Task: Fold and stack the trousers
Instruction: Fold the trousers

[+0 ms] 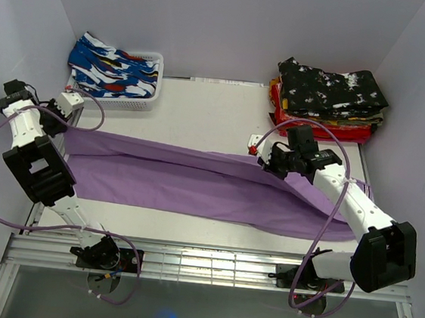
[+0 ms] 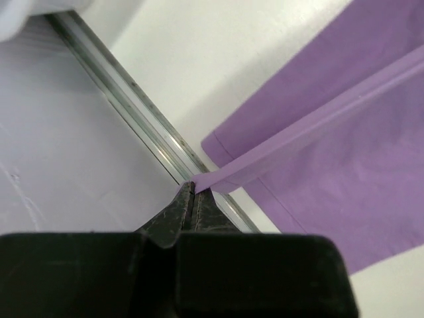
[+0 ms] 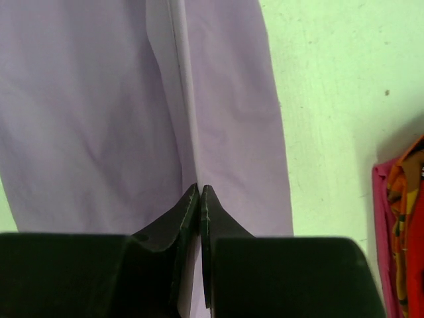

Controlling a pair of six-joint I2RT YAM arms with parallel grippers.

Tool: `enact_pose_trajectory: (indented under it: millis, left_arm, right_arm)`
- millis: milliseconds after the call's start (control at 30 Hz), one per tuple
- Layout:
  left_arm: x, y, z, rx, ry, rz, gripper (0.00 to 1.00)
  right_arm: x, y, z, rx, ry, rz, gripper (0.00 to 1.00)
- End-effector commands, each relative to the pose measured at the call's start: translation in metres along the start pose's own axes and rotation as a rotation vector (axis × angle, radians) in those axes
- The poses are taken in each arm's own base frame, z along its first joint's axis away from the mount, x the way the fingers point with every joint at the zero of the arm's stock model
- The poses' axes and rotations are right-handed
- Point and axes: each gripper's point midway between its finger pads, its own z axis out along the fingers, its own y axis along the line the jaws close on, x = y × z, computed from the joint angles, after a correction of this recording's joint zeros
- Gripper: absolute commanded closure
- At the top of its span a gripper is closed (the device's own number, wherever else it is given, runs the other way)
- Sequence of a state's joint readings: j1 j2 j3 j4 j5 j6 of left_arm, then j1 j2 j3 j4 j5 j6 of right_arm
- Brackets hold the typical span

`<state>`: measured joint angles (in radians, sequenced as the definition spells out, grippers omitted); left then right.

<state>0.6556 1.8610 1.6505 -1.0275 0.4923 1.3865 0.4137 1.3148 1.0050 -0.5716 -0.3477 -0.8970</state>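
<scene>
- Lying flat on the white table [image 1: 202, 112], the purple trousers [image 1: 195, 184] have their long axis running left to right, roughly parallel to the near edge where the arm bases sit.
- Left end of the trousers sits close to the table's left rail. The right end runs on past the right gripper [image 1: 262, 158] and partly under the right arm.
- Far long edge is lifted into a taut ridge between the two grippers; the rest of the cloth lies on the near side of that ridge, toward the bases.
- Left gripper [image 2: 192, 189]: jaws fully closed, pinching the far left corner of the trousers, just beside the rail.
- Right gripper, wrist view [image 3: 199, 189]: jaws closed on the same ridge, right of the table's middle, with cloth lying to both sides of it.
- Judgement: both hands hold one long edge, so the next move turns on carrying that edge toward the near side, across the short axis. The two arms would need to travel together to keep the ridge straight.
- Stack of folded trousers [image 1: 329, 99] is at the far right corner, nearer the right arm.
- White basket [image 1: 139, 98] of blue patterned clothing is at the far left.
</scene>
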Motion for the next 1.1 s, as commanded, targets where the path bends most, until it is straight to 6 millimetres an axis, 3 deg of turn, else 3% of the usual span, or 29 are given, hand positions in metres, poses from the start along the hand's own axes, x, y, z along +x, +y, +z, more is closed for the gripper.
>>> enact_pose_trajectory:
  millis: [0,133,300,500,667,800,1067]
  left_arm:
    - [-0.012,0.088,-0.050,-0.370,-0.012,0.071,1.00]
    - [-0.030,0.111,-0.070,-0.498,-0.068,0.081,1.00]
    - [-0.041,0.122,-0.083,-0.567,-0.097,0.079,1.00]
    - [-0.034,0.114,-0.086,-0.580,-0.062,0.103,1.00]
    - [-0.026,0.106,-0.099,-0.611,-0.053,0.099,1.00]
    - [-0.013,0.097,-0.094,-0.602,-0.030,0.076,1.00]
    - [-0.011,0.108,-0.095,-0.646,-0.031,0.077,1.00]
  right_arm:
    - [0.017,-0.023,-0.029,0.099,0.090,0.047,0.92]
    - [0.009,-0.025,-0.032,0.106,0.060,0.037,0.92]
    - [0.006,-0.023,-0.036,0.113,0.043,0.030,0.92]
    - [0.002,-0.015,-0.043,0.107,0.010,-0.015,0.92]
    - [0.007,0.007,-0.047,0.059,0.000,-0.054,0.92]
    - [0.015,0.023,-0.047,0.024,0.001,-0.067,0.92]
    - [0.013,0.022,-0.048,0.040,-0.011,-0.089,0.92]
